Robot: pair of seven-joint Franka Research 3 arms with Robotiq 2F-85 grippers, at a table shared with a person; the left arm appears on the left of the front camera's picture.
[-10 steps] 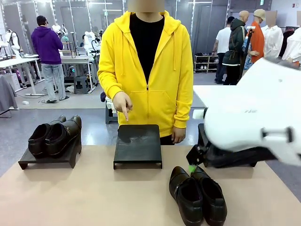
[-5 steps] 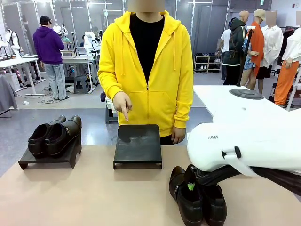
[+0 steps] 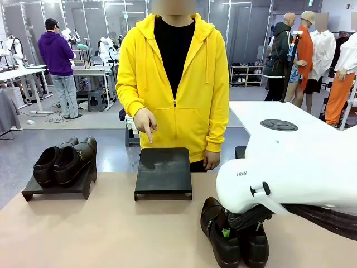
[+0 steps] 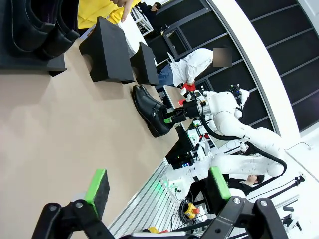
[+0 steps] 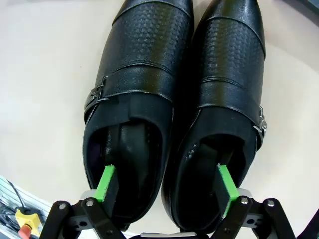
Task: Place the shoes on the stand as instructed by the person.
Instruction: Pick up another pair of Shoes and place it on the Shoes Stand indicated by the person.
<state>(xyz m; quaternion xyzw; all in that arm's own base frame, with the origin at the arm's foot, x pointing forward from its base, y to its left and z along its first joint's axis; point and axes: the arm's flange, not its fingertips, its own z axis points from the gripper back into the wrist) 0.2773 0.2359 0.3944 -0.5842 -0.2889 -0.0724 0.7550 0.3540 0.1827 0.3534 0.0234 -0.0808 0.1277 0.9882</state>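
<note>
Across the tan table [image 3: 83,234] stands the person [image 3: 173,84], one hand [image 3: 144,121] pointing down at the middle stand [image 3: 163,170]; the left stand [image 3: 56,188] carries one pair of shoes [image 3: 64,162]; the other pair [image 5: 149,74] lies on the table near the robot, the right gripper [image 5: 167,184] spread, one finger inside each shoe; the left gripper [image 4: 157,183] hangs open above the table.

Inspection finds one legible marking: the dark letters "RAN", printed small on the white casing of the right arm [image 3: 290,178] in the front view, and apparently part of a longer word. No other print is readable.
</note>
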